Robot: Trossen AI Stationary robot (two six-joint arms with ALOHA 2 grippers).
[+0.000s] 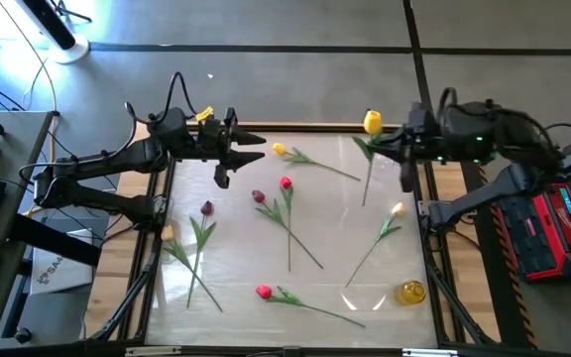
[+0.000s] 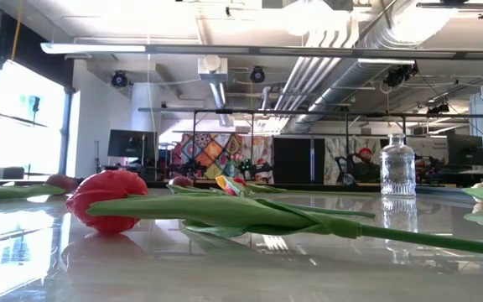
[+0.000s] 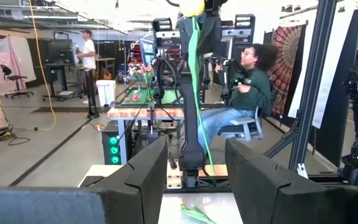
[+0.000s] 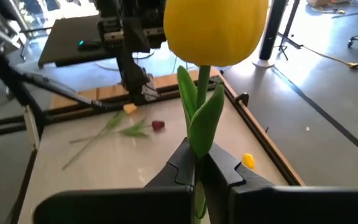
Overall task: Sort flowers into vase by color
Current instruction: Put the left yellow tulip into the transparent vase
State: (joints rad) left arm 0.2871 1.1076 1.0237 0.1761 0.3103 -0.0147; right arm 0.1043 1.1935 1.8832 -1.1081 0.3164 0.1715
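Yellow tulip point(image 4: 215, 28) pinched at stem by right gripper point(image 4: 199, 163), raised beyond vase point(image 1: 410, 292). Left gripper point(image 1: 228, 151) spread, empty, left of it. Other flowers point(image 1: 285, 213) flat on table point(image 1: 236, 268). Judgement: light, floppy; grip stem, not head. Low view alone shows vase is clear glass.

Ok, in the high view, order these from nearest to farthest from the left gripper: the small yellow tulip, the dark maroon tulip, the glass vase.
From the left gripper:
1. Small yellow tulip, just beside it at the table's far edge.
2. Dark maroon tulip, on the left side, nearer the front.
3. Glass vase, front right corner.
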